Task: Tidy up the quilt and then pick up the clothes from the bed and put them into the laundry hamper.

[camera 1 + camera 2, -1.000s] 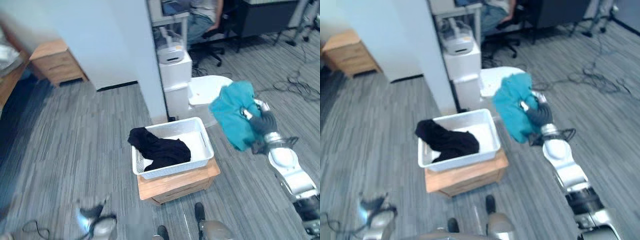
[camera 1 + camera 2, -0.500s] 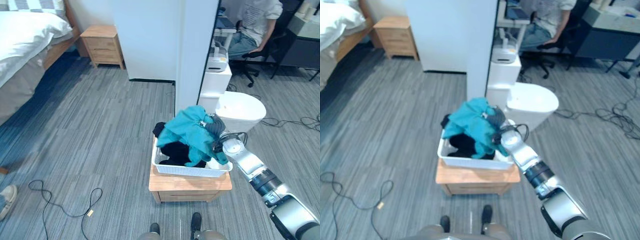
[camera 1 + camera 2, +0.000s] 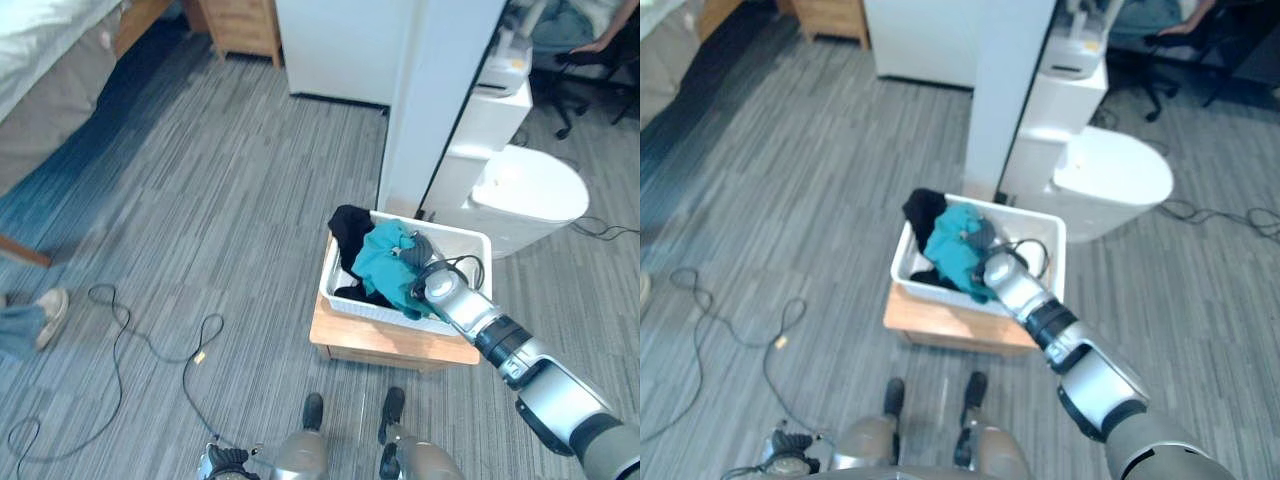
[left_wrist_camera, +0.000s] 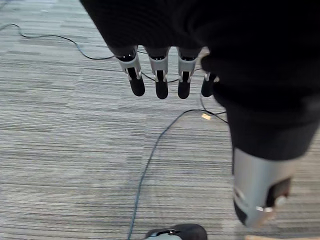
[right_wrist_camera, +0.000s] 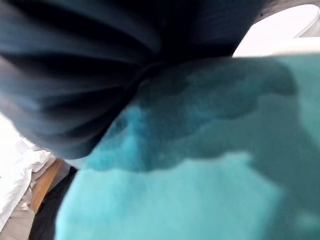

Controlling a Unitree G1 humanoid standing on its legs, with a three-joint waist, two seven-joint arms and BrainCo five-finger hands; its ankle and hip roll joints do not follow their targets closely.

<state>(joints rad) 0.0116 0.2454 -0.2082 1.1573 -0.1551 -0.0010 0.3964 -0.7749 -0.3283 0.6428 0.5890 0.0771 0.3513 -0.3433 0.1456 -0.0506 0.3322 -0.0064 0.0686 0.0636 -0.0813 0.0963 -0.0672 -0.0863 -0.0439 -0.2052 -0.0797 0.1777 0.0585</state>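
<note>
The right robot hand is down in the white hamper with the teal garment bunched under it atop black clothes, its fingers buried so I cannot tell its grip, left robot hand hanging relaxed — delivered, release pending.

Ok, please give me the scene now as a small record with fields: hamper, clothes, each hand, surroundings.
hamper: white laundry hamper standing on a low wooden stand
clothes: teal garment lying in the hamper on top of a black garment
right hand: right hand down in the hamper at the teal garment; grip hidden
left hand: left hand over the grey carpet, fingers straight, holding nothing
surroundings: white toilet behind the hamper
</note>
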